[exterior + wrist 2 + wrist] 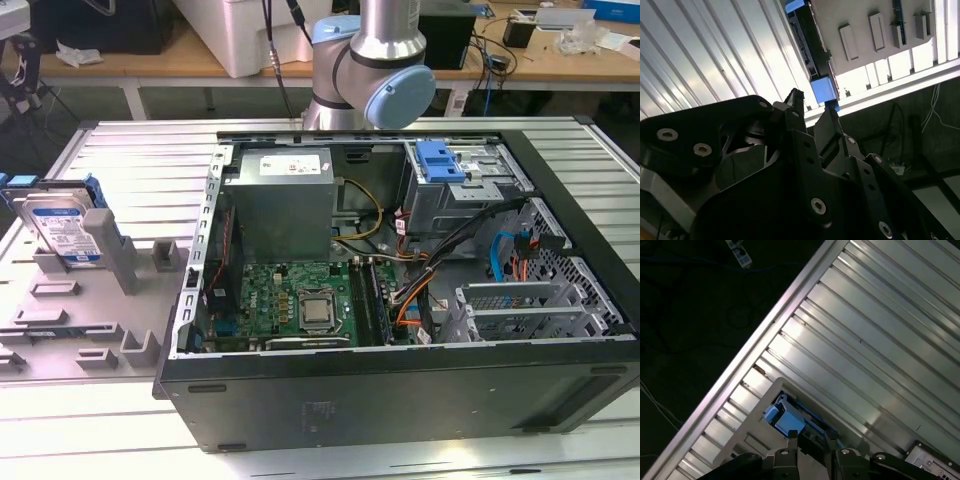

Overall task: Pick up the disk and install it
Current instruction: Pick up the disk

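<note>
Disk point(62, 232) upright in grey holder point(120, 262), outside PC case point(400, 400), off case's side at the exterior view's left. Gripper point(812, 102) also outside case, fingers apart, nothing held. Prob. stiff, hefty, shock-sensitive; grip flat faces near top edge.

So the disk point(62, 228) stands on edge in a slotted rack point(100, 330) at the exterior view's left end of the tabletop point(140, 150). Just beside the rack, to its right, the open computer case point(400, 400) lies on its side. Inside, the power supply point(280, 200) sits at the back, the motherboard point(295, 300) in front of it, and the drive cage point(450, 185) back right. The robot arm point(375, 60) stands behind the case. In both wrist views the gripper point(812, 106) hangs apart from the disk.
</note>
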You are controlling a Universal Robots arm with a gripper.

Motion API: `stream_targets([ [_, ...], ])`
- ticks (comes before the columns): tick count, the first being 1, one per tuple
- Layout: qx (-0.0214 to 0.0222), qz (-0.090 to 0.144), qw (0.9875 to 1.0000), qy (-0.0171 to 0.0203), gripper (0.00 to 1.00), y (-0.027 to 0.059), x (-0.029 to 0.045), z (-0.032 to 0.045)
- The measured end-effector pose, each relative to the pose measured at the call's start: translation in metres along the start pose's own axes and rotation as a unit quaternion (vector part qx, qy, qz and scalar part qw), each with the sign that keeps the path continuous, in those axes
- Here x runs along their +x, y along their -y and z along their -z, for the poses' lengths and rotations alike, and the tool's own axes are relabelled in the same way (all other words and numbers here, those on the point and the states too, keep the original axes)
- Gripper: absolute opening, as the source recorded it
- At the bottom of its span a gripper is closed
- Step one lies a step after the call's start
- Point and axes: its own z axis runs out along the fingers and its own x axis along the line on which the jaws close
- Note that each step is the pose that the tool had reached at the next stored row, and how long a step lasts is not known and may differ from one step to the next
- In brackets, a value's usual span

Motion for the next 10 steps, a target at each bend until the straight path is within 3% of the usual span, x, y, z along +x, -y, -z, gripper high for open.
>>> stream_targets([
  [3, 0.0011, 0.026, 0.9997, -0.0013, 0.36, 0.0, 0.0002, -0.0001],
  [7, 0.0018, 0.069, 0.9976, -0.0025, 0.36, 0.0, 0.0002, -0.0007],
  [9, 0.0023, 0.092, 0.9958, -0.0033, 0.43, 0.0, 0.0002, -0.0011],
  [10, 0.0026, 0.111, 0.9939, -0.0038, 0.49, 0.0, 0.0002, -0.0014],
])
